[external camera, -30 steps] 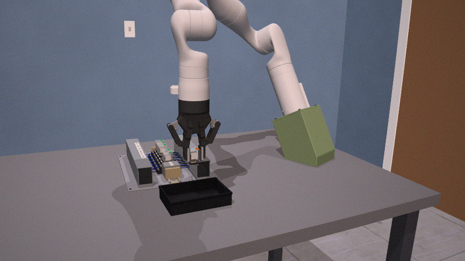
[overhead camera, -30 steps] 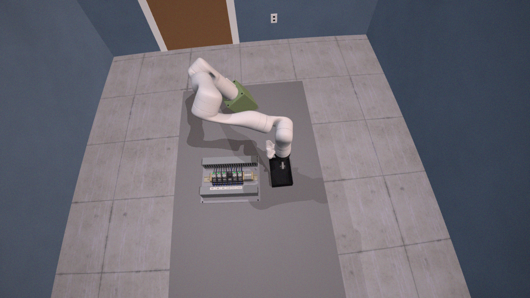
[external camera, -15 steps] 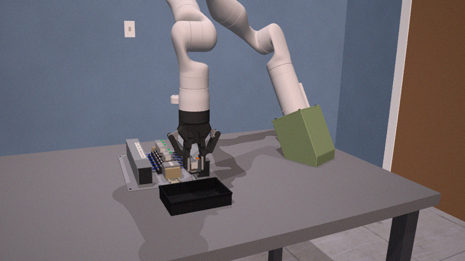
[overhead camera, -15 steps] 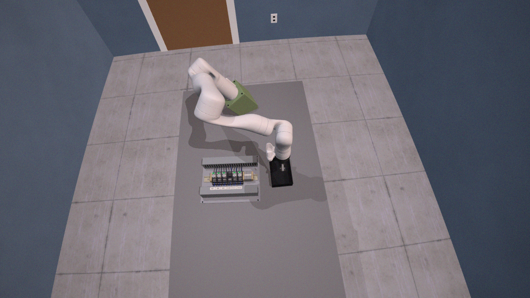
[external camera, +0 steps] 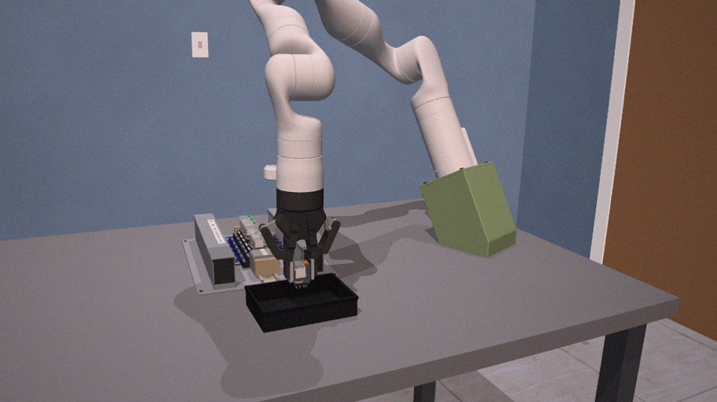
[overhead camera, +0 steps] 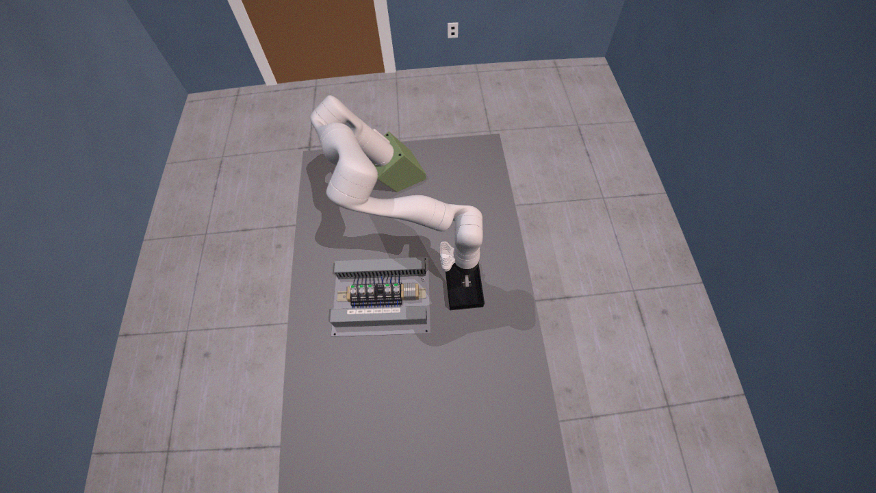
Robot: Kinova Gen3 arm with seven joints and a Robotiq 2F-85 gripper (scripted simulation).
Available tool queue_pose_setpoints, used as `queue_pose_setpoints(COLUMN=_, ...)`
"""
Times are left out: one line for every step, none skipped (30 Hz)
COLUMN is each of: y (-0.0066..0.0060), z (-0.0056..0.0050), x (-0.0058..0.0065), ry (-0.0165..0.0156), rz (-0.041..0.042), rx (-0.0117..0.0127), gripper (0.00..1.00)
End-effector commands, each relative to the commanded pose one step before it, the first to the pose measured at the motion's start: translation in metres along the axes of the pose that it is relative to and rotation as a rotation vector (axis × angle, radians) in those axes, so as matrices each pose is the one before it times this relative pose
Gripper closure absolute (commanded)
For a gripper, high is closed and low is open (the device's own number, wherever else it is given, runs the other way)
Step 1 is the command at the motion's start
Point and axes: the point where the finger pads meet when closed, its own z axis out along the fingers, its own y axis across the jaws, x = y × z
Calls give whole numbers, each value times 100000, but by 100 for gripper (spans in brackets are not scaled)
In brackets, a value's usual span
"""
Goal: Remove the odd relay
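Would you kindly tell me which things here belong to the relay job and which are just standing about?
Part of the job:
- relay, orange button, held in the gripper
- black tray
- relay panel
- table

Just about:
- green arm base
- door
- wall switch

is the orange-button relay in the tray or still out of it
Still out: the claw, shut on the relay, has its lower end just above the black tray's rim.
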Motion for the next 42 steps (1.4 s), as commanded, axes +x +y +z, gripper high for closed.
queue_pose_setpoints(y=174, z=1108, x=44, ry=58, rz=630, rx=-274, gripper=100)
queue_pose_setpoints(y=2, z=215, x=-1, ry=0, rz=1, rx=1, gripper=100)
queue_pose_setpoints(y=3, z=207, x=-1, ry=0, rz=0, rx=0, gripper=100)
queue_pose_setpoints(y=4, z=199, x=-1, ry=0, rz=-1, rx=-1, gripper=100)
queue_pose_setpoints(y=4, z=191, x=0, ry=0, rz=-1, rx=-1, gripper=100)
queue_pose_setpoints(y=1, z=186, x=-2, ry=1, rz=1, rx=1, gripper=100)
queue_pose_setpoints(y=2, z=177, x=-1, ry=0, rz=1, rx=0, gripper=100)
queue_pose_setpoints(y=2, z=167, x=-1, ry=0, rz=0, rx=0, gripper=100)
queue_pose_setpoints(y=3, z=157, x=-1, ry=0, rz=0, rx=0, gripper=100)
queue_pose_setpoints(y=3, z=147, x=0, ry=0, rz=-1, rx=-1, gripper=100)
queue_pose_setpoints(y=0, z=0, x=0, ry=0, rz=0, rx=0, gripper=100)
queue_pose_setpoints(y=0, z=0, x=0, ry=0, rz=0, rx=0, gripper=100)
queue_pose_setpoints(y=3, z=137, x=0, ry=0, rz=-1, rx=0, gripper=100)
queue_pose_setpoints(y=1, z=130, x=-1, ry=0, rz=1, rx=1, gripper=100)
queue_pose_setpoints(y=1, z=119, x=-1, ry=0, rz=1, rx=0, gripper=100)
queue_pose_setpoints(y=1, z=108, x=-1, ry=0, rz=0, rx=0, gripper=100)
queue_pose_setpoints(y=1, z=98, x=-1, ry=0, rz=0, rx=0, gripper=100)
queue_pose_setpoints(y=1, z=87, x=0, ry=0, rz=0, rx=0, gripper=100)
queue_pose_setpoints(y=1, z=77, x=0, ry=0, rz=0, rx=0, gripper=100)
queue_pose_setpoints(y=1, z=67, x=0, ry=0, rz=0, rx=0, gripper=100)
queue_pose_setpoints(y=1, z=58, x=0, ry=0, rz=0, rx=0, gripper=100)
queue_pose_setpoints(y=1, z=49, x=0, ry=0, rz=0, rx=0, gripper=100)
queue_pose_setpoints(y=1, z=40, x=0, ry=0, rz=0, rx=0, gripper=100)
queue_pose_setpoints(y=1, z=32, x=0, ry=0, rz=0, rx=0, gripper=100)
queue_pose_setpoints(y=1, z=25, x=0, ry=0, rz=0, rx=0, gripper=100)
queue_pose_setpoints(y=0, z=18, x=0, ry=0, rz=0, rx=0, gripper=100)
queue_pose_setpoints(y=0, z=13, x=0, ry=0, rz=0, rx=0, gripper=100)
queue_pose_setpoints(y=0, z=0, x=0, ry=0, rz=0, rx=0, gripper=100)
queue_pose_setpoints(y=0, z=0, x=0, ry=0, rz=0, rx=0, gripper=100)
queue_pose_setpoints(y=0, z=8, x=0, ry=0, rz=0, rx=0, gripper=100)
queue_pose_setpoints(y=0, z=4, x=0, ry=0, rz=0, rx=0, gripper=100)
queue_pose_setpoints(y=0, z=2, x=0, ry=0, rz=0, rx=0, gripper=100)
queue_pose_setpoints(y=0, z=0, x=0, ry=0, rz=0, rx=0, gripper=100)
queue_pose_setpoints(y=0, z=0, x=0, ry=0, rz=0, rx=0, gripper=100)
queue_pose_setpoints(y=0, z=0, x=0, ry=0, rz=0, rx=0, gripper=100)
queue_pose_setpoints(y=0, z=0, x=0, ry=0, rz=0, rx=0, gripper=100)
queue_pose_setpoints(y=0, z=0, x=0, ry=0, rz=0, rx=0, gripper=100)
queue_pose_setpoints(y=0, z=0, x=0, ry=0, rz=0, rx=0, gripper=100)
queue_pose_setpoints(y=0, z=0, x=0, ry=0, rz=0, rx=0, gripper=100)
queue_pose_setpoints(y=0, z=0, x=0, ry=0, rz=0, rx=0, gripper=100)
queue_pose_setpoints(y=0, z=0, x=0, ry=0, rz=0, rx=0, gripper=100)
queue_pose_setpoints(y=0, z=0, x=0, ry=0, rz=0, rx=0, gripper=100)
